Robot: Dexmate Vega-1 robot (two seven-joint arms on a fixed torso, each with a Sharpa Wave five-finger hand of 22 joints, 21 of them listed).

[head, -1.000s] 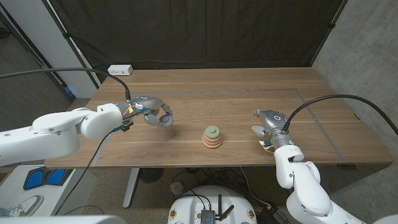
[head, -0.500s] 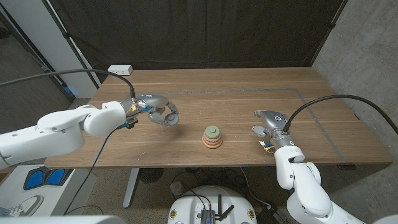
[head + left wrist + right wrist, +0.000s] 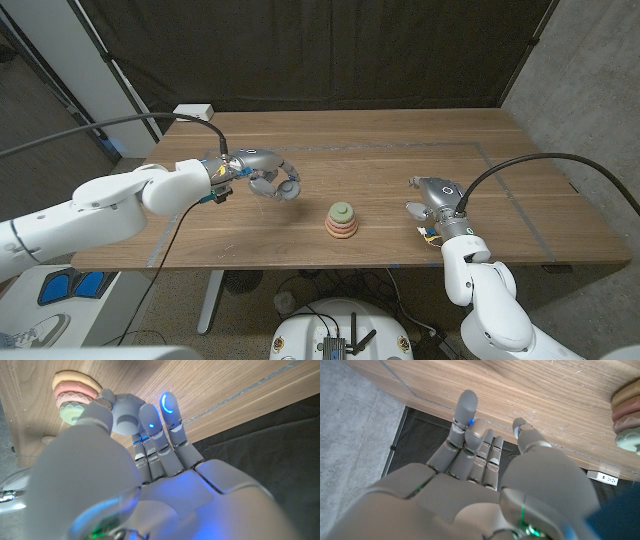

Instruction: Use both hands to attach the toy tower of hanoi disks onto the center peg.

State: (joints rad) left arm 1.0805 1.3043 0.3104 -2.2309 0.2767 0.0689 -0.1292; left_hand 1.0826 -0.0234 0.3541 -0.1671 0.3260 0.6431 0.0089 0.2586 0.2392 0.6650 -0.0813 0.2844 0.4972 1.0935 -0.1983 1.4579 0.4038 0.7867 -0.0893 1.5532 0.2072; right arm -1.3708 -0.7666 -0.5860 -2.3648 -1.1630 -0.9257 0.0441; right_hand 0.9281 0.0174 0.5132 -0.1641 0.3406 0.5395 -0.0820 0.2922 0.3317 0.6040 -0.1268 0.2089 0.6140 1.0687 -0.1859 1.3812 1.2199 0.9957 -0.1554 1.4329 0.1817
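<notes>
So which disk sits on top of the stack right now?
The green disk: smallest, capping the stack above the pink and orange ones. The grey disk is off the stack, pinched in the left hand.

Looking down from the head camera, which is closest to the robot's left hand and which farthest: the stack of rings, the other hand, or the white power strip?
1. Stack of rings, table middle.
2. White power strip, behind the left hand at the table's back edge.
3. Right hand, far across the table.
</notes>
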